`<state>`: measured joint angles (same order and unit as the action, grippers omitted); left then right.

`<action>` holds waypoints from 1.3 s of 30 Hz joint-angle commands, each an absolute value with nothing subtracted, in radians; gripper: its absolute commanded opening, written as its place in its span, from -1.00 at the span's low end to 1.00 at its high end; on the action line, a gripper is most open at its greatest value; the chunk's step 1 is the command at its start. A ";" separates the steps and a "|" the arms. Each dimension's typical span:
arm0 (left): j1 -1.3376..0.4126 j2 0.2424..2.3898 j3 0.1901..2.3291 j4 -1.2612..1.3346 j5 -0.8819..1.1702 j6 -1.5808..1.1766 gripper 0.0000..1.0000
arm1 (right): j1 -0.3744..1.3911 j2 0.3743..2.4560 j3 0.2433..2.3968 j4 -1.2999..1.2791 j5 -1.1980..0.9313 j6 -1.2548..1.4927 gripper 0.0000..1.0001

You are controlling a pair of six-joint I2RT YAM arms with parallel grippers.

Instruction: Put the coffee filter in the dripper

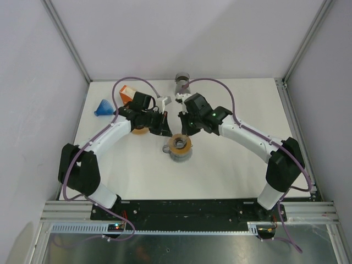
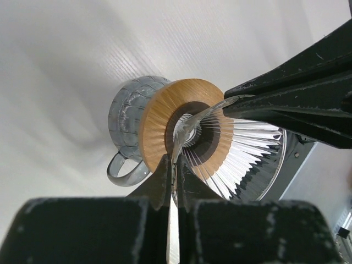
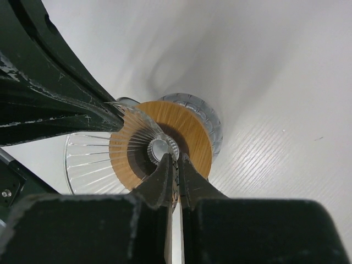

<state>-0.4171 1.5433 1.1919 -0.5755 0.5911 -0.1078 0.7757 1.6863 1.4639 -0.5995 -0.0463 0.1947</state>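
Filter [image 2: 173,231] shows as an open, see-through pleated cup. My right gripper [image 3: 175,165] is clamped tight on it, and my left gripper [image 2: 175,165] likewise. It hangs over the dripper [image 1: 180,145], which sits on a glass mug [image 2: 127,115] mid-table [image 1: 231,165].

Left arm [image 1: 110,135], right arm [image 1: 247,135] tight over dripper [image 1: 177,156]

The left gripper [image 1: 165,131] and right gripper [image 1: 185,131] meet just above the wood-collared dripper [image 1: 180,147] — a blue funnel [image 1: 103,107], orange box [image 1: 127,92] and grey cup [image 1: 182,81] sit farther back.
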 commanded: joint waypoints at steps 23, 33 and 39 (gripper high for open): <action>-0.505 1.640 1.173 -0.632 0.507 -0.002 -1.00 | 0.754 1.732 1.123 -0.349 -0.040 0.186 -1.00; -0.506 1.680 1.192 -0.634 0.540 -0.004 -1.00 | 0.716 1.783 1.077 -0.327 -0.084 0.205 -1.00; -0.506 1.677 1.197 -0.635 0.557 -0.007 -1.00 | 0.708 1.802 1.043 -0.317 -0.090 0.219 -1.00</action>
<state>-0.4427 1.5990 1.2495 -0.5179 0.5106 -0.0708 0.6941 1.6161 1.1706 -0.1631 -0.1223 0.2352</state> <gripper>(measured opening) 0.019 0.040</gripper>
